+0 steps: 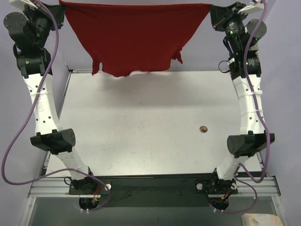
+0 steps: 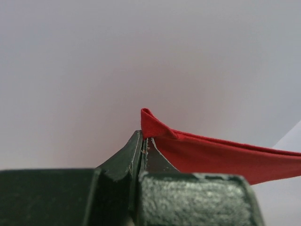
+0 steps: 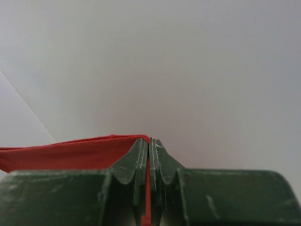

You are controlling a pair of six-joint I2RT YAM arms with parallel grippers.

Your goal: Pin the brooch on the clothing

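Observation:
The clothing (image 1: 134,35), a red T-shirt, hangs stretched across the back of the table, held up at both top corners. My left gripper (image 1: 60,4) is shut on its left corner; the left wrist view shows red cloth (image 2: 211,155) pinched at the fingertips of that gripper (image 2: 143,139). My right gripper (image 1: 211,8) is shut on the right corner, and the right wrist view has a strip of cloth (image 3: 66,153) running between the fingers of that gripper (image 3: 149,141). The brooch (image 1: 203,128) lies alone on the table, right of centre, far from both grippers.
The white table top (image 1: 141,122) spreads under the hanging shirt. A metal rail (image 1: 155,186) with both arm bases runs along the near edge. A pale object (image 1: 261,220) sits at the bottom right, off the table.

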